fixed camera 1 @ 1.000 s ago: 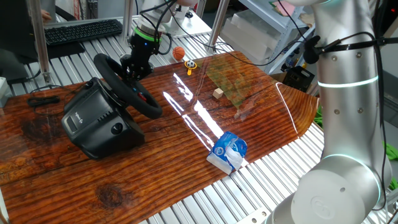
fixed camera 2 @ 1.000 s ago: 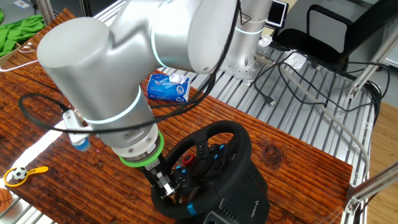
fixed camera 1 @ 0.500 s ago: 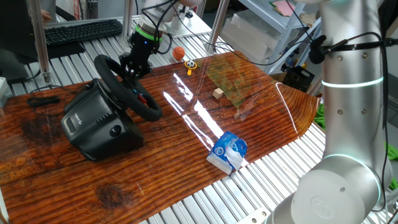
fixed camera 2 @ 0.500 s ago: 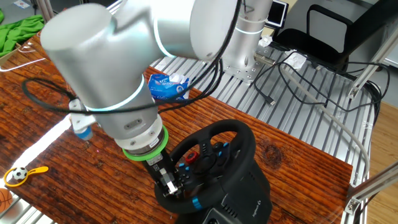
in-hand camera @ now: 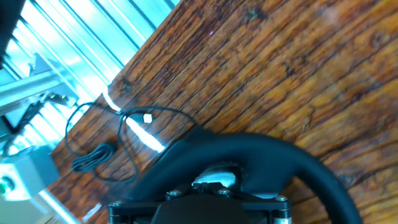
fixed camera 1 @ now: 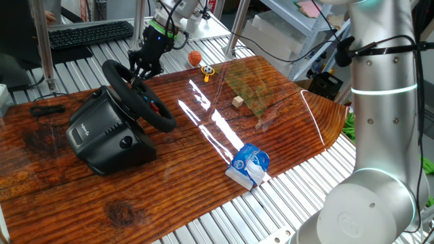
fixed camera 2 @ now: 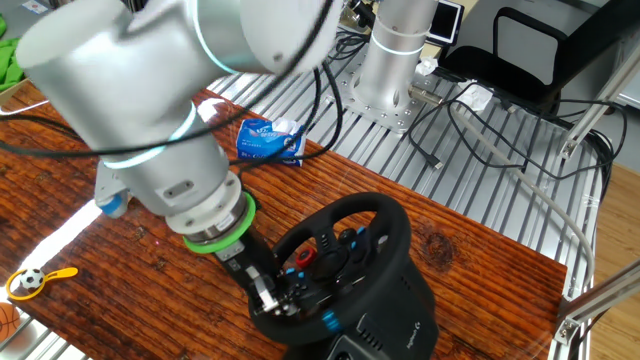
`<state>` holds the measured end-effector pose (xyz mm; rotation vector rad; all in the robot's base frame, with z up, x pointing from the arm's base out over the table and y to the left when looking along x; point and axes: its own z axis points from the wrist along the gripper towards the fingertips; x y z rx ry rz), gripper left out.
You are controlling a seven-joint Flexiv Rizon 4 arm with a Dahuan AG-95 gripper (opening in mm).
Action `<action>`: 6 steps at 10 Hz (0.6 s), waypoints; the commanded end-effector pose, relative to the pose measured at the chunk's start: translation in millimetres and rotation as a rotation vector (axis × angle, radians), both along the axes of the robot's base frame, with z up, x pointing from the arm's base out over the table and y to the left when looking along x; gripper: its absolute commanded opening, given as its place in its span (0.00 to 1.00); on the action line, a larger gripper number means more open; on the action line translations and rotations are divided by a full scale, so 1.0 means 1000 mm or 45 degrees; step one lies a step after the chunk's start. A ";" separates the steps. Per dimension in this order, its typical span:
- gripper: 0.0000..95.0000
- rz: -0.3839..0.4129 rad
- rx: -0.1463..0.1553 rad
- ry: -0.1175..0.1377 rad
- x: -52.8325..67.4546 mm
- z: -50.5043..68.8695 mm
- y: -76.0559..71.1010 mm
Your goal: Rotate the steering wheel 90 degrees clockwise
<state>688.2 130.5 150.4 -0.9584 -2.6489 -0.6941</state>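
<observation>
The wooden table [fixed camera 1: 285, 135] took up most of the shot, and the big silver arm [fixed camera 2: 150, 130] reached across it down to the wheel. The steering wheel [fixed camera 1: 139, 95] sat on its bulky black base [fixed camera 1: 105, 132], which lay below and to the side of the claw [fixed camera 1: 139, 68] in one fixed view. The claw was up against the wheel's rim at the far edge; in the other fixed view it [fixed camera 2: 265, 295] sat low on the rim near the red button [fixed camera 2: 303, 257]. In the hand view the rim [in-hand camera: 249, 162] curved right across the fingers, so I'd say it was pinching the rim, though the fingertips themselves were hidden, so honestly I couldn't tell for sure. Well away from the claw, toward the near table edge, lay a blue and white packet [fixed camera 1: 249, 165], with a small wooden block [fixed camera 1: 237, 102] between, and an orange ball [fixed camera 1: 195, 58] just beyond the claw. Risk-wise: the base didn't look clamped down, so a sideways pull instead of a clean arc could drag the whole thing, or the rim could slip out of the fingers partway through the turn.
</observation>
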 end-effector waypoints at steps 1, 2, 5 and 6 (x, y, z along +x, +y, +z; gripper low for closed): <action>0.00 0.009 0.043 0.027 -0.005 0.008 0.003; 0.00 0.047 0.039 0.049 -0.004 0.013 0.000; 0.00 0.128 0.047 0.079 -0.014 0.025 -0.005; 0.00 0.167 0.057 0.099 -0.020 0.029 -0.005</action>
